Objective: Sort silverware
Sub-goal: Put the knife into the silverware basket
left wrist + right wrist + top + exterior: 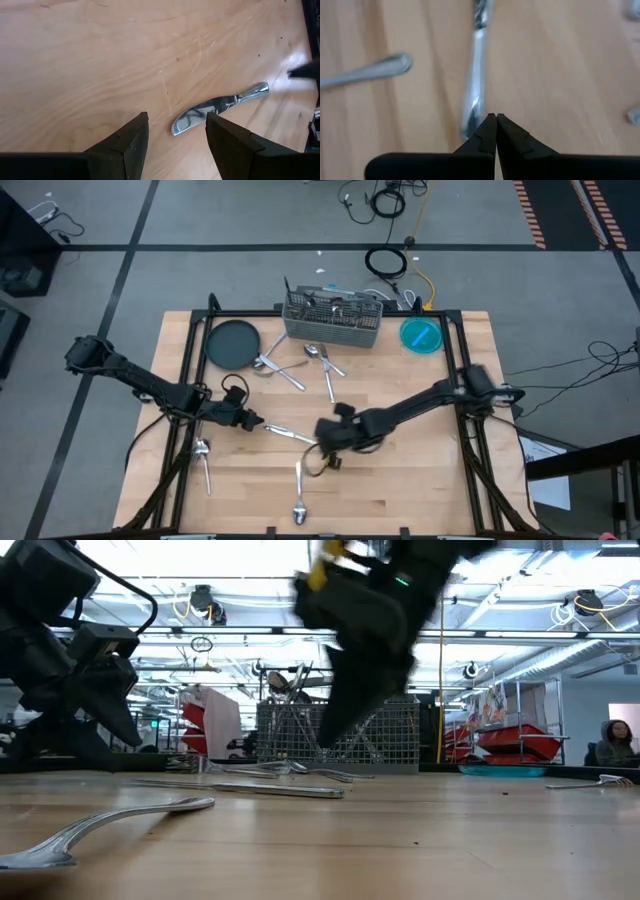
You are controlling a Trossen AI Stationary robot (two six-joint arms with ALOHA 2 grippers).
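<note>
A silver knife [290, 434] lies flat on the wooden table between my two grippers. My left gripper [177, 117] is open just left of it, and the blade tip [181, 125] shows past the fingers without touching them. My right gripper [495, 116] is shut and empty, and it hovers over the knife's handle end [470, 107]. In the low view it hangs clear of the tabletop. Other silverware lies loose: a spoon [299, 492] near the front edge, a piece [203, 458] at the left, and several pieces [300, 368] by the caddy.
A grey wire-mesh caddy [333, 322] holding silverware stands at the far edge, with a dark round plate [232, 343] to its left and a blue dish [422, 336] to its right. A black frame rail [188, 350] runs along the table's sides.
</note>
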